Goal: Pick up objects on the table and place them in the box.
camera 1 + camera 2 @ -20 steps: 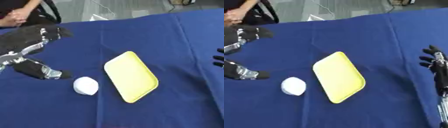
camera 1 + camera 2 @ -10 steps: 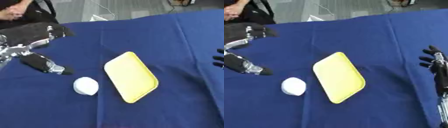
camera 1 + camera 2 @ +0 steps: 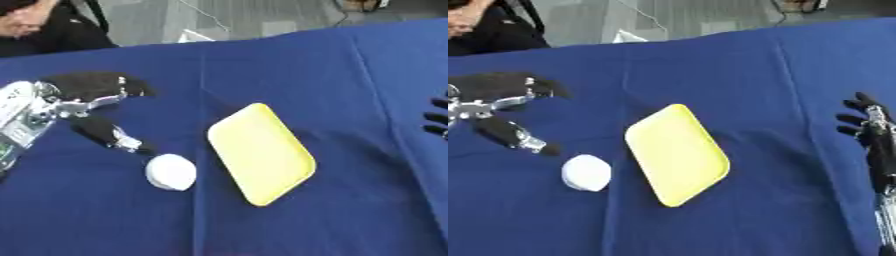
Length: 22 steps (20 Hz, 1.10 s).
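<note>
The left hand (image 3: 83, 97) has swung in toward the small white round object (image 3: 171, 172) — fingers spread, empty, thumb just beside it — left of the yellow rectangular tray (image 3: 261, 152) on the blue-clothed tabletop (image 3: 289, 65); right hand (image 3: 872, 132) idles open, far right.

no readable text, no labels, no brands, no numbers, no signs anywhere

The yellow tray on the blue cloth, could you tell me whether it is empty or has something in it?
Empty. The yellow tray shows only its bare yellow surface; the white round object lies on the blue cloth beside it, apart from its rim.
</note>
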Tool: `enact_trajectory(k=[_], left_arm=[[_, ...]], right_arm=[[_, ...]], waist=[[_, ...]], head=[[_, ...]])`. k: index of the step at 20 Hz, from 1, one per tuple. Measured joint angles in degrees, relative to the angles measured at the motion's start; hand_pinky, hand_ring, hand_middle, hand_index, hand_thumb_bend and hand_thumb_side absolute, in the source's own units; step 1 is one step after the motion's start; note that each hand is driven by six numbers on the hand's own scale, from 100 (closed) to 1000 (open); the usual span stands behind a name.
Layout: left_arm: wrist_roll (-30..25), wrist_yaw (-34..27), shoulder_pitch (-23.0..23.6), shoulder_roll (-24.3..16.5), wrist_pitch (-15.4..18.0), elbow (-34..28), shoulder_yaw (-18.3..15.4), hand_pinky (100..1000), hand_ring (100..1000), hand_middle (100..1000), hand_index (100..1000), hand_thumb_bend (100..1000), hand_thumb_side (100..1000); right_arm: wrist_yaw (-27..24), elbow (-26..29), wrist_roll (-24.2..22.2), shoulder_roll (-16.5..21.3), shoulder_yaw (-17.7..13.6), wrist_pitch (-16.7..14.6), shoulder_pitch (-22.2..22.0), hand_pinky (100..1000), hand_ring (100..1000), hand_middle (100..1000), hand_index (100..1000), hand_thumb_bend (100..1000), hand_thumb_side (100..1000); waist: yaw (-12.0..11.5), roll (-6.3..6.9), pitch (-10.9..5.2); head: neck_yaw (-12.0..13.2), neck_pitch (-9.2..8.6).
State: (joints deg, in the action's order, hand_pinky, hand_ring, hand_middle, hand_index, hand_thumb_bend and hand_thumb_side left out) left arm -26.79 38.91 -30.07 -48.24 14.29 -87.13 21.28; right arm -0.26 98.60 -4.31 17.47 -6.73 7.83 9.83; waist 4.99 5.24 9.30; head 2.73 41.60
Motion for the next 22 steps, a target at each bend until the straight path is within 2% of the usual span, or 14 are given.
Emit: enact_trajectory(k=[6,14,18,22], left_arm=[[-0.6,0.5,-0.5,1.3,2.5,3.0,1.4,952,932,879,969,781,968],[-3.1,-0.4,-0.5,1.6,4.2,3.5,2.7,954,933,879,968,787,988],[-4.5,-0.9,-0.5,1.6,5.1,3.4,3.4,948,934,879,966,731,1000],[-5.4,-1.1,-0.5,1.6,6.0,2.9,4.3,947,934,879,966,726,1000]], right_arm=[[0.0,-0.1,0.0,0.0,0.0,0.0,0.0,774,794,843,955,100,959],[0.0,-0.1,0.0,0.0,0.0,0.0,0.0,774,794,843,955,100,959],[0.0,-0.1,-0.1,0.0,0.0,0.1,0.0,774,794,843,955,100,959],[0.0,-0.1,-0.2,0.0,0.0,0.2,0.0,774,794,843,955,100,960]], waist=[[0.1,0.00,0.04],[0.2,0.04,0.15],[0.2,0.06,0.17],[0.2,0.06,0.26]], head=[[0.1,0.01],[0.2,0.01],[0.2,0.01],[0.2,0.01]])
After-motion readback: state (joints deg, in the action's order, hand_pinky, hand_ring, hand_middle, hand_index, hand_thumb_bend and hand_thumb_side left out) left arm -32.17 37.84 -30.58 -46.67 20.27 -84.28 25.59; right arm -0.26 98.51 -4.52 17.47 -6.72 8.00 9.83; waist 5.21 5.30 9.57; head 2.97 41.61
